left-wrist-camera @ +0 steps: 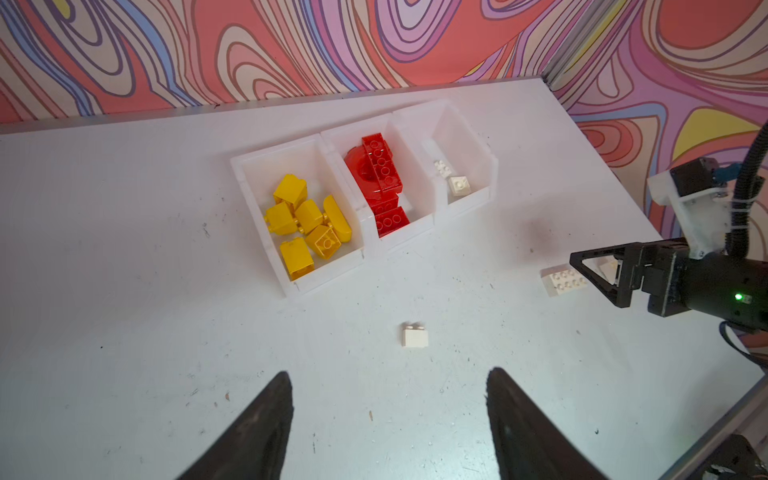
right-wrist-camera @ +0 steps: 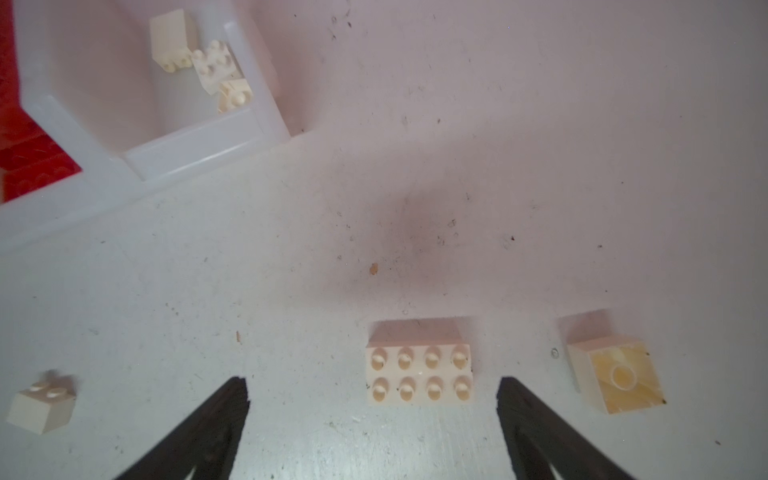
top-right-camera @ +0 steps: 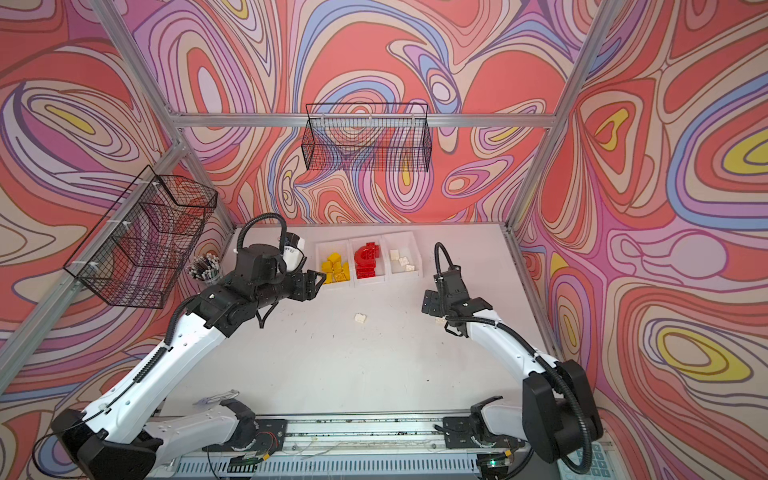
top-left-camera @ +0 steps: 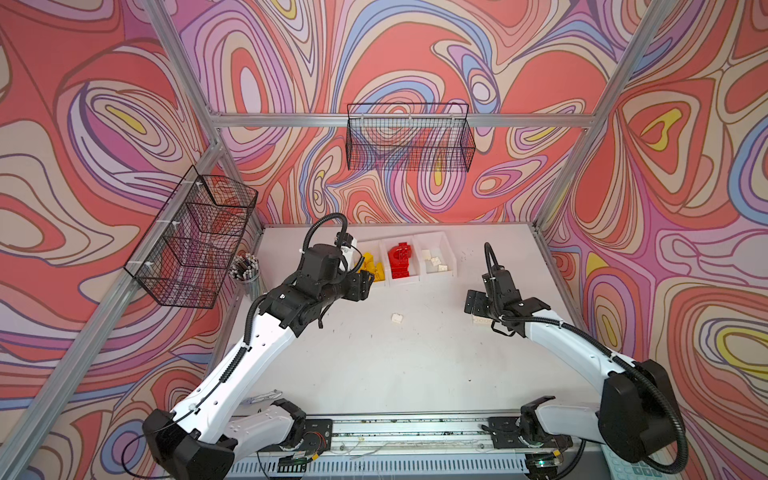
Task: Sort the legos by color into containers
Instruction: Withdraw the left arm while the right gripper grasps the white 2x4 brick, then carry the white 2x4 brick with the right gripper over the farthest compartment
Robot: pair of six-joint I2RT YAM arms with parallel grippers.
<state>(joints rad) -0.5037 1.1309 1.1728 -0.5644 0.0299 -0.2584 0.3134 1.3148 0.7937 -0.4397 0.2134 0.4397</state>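
- The right hand (right-wrist-camera: 374, 390) has its jaws spread wide and holds nothing. It is poised over the eight-stud white brick (right-wrist-camera: 419, 374), right of centre in both top views. The brick lies nearer one finger, so closing could shove or twist it instead of pinching it.
- An upturned white brick (right-wrist-camera: 615, 374) sits just outside that finger, and a descent may clip it.
- The left hand (left-wrist-camera: 390, 374), jaws apart and empty, hangs by the yellow end of the containers (left-wrist-camera: 291, 286). A small white brick (left-wrist-camera: 414, 335) lies mid-frame between the arms, so both reaching for it could clash.
- Yellow legos (left-wrist-camera: 307, 224), red legos (left-wrist-camera: 380, 183) and white legos (left-wrist-camera: 457, 185) sit sorted, upper middle.
- The counter (left-wrist-camera: 124, 249) is white and scuffed, poor contrast for white bricks.
- Swirl-patterned walls (top-left-camera: 498, 62), metal frame (top-left-camera: 270, 120), wire baskets (top-left-camera: 409, 137), and a cup of pencils (top-left-camera: 246, 274) at left.
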